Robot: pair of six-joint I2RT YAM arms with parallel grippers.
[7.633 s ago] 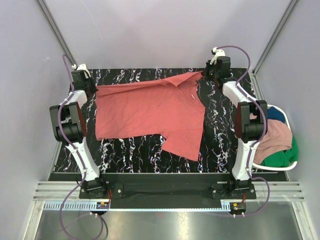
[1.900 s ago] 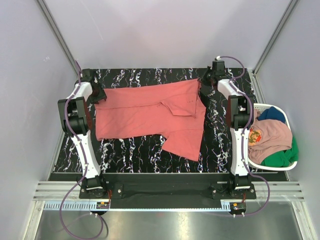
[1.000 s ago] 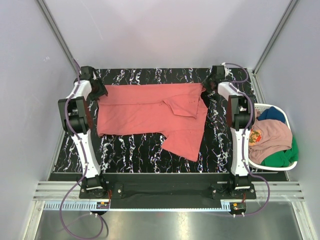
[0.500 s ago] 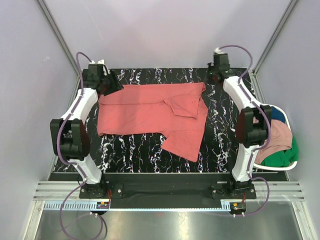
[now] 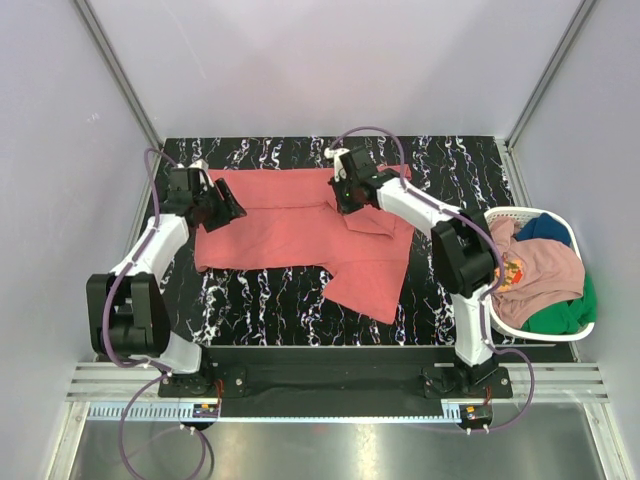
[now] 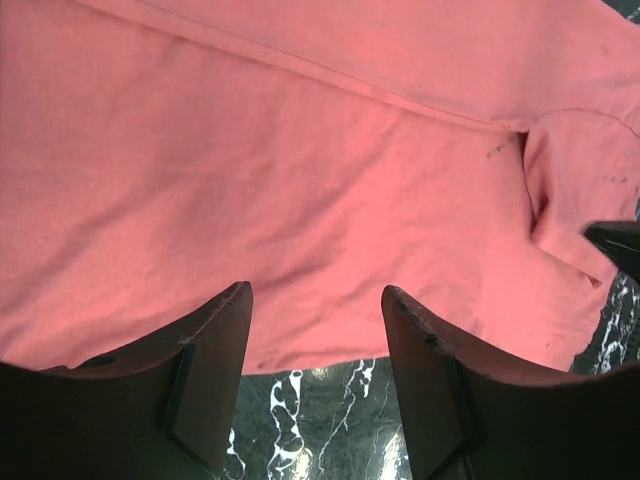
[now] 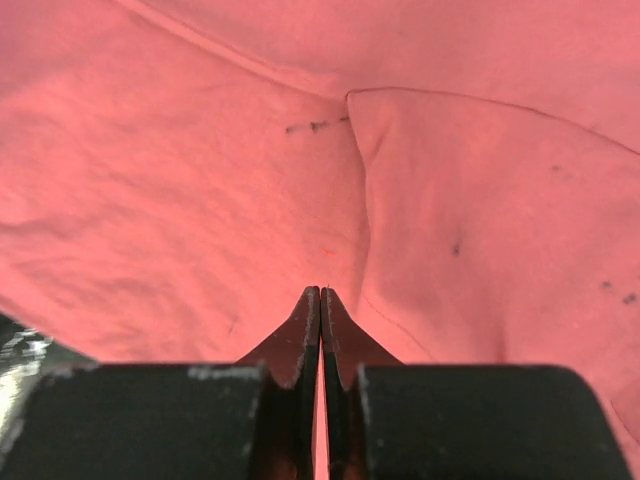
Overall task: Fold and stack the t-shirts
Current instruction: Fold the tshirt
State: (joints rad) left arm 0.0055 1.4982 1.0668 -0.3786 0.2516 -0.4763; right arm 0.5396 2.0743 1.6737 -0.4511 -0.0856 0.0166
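Note:
The coral-red t-shirt [image 5: 290, 225] lies spread flat on the black marbled table, its right sleeve [image 5: 372, 216] folded in over the body. My left gripper [image 5: 228, 211] hovers open over the shirt's left edge; in the left wrist view its fingers [image 6: 215, 340] straddle the hem of the red shirt [image 6: 300, 180], holding nothing. My right gripper [image 5: 346, 200] hangs over the shirt's upper middle beside the sleeve fold. It is shut [image 7: 320, 292] with nothing in it, above the red cloth [image 7: 200, 170]. The pink [image 5: 548, 272], dark blue [image 5: 546, 228] and green [image 5: 562, 318] t-shirts lie bundled in the basket.
The white laundry basket [image 5: 497, 222] stands on the table's right edge, next to the right arm's base. Bare black table [image 5: 260, 300] shows in front of the shirt and along the far edge [image 5: 450, 160]. Grey walls close in the back and sides.
My right arm has swung from the far right corner leftward to above the shirt's middle, and its jaws have shut. My left gripper has drawn nearer along the shirt's left edge and opened.

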